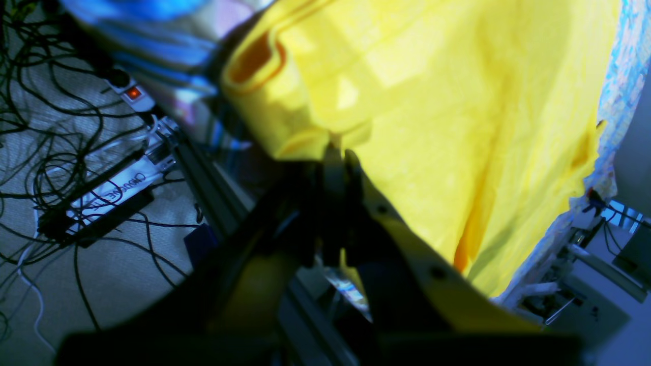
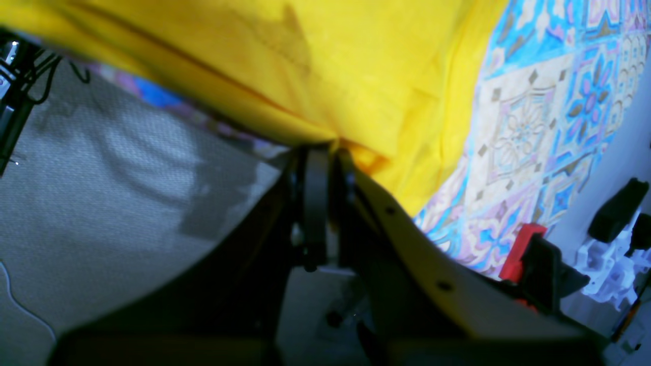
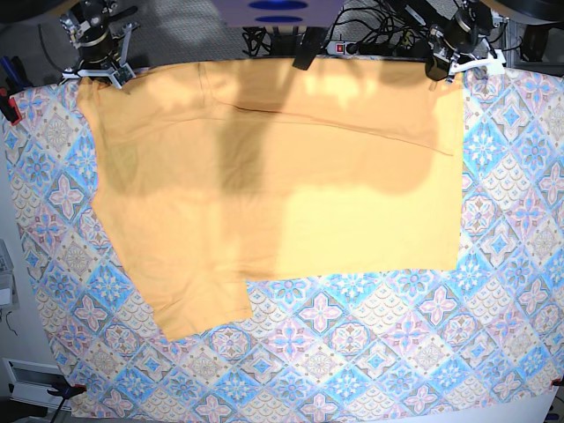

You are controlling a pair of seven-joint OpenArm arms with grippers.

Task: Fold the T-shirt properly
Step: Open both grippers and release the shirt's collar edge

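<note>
The T-shirt (image 3: 282, 176) lies spread on the patterned tablecloth (image 3: 352, 352), its far edge along the table's far side and a narrower flap reaching toward the near left. My left gripper (image 3: 443, 69) sits at the shirt's far right corner. In the left wrist view that gripper (image 1: 338, 150) is shut on a pinch of yellow cloth (image 1: 457, 101). My right gripper (image 3: 99, 70) is at the far left corner. In the right wrist view its jaws (image 2: 331, 147) stand close together with the shirt's edge (image 2: 330, 61) caught between them.
Tangled cables and a power strip (image 1: 132, 94) lie on the floor past the table's far edge. A red clamp (image 2: 524, 249) grips the tablecloth (image 2: 534, 127) at the table's side, and another shows at the left edge (image 3: 11, 107).
</note>
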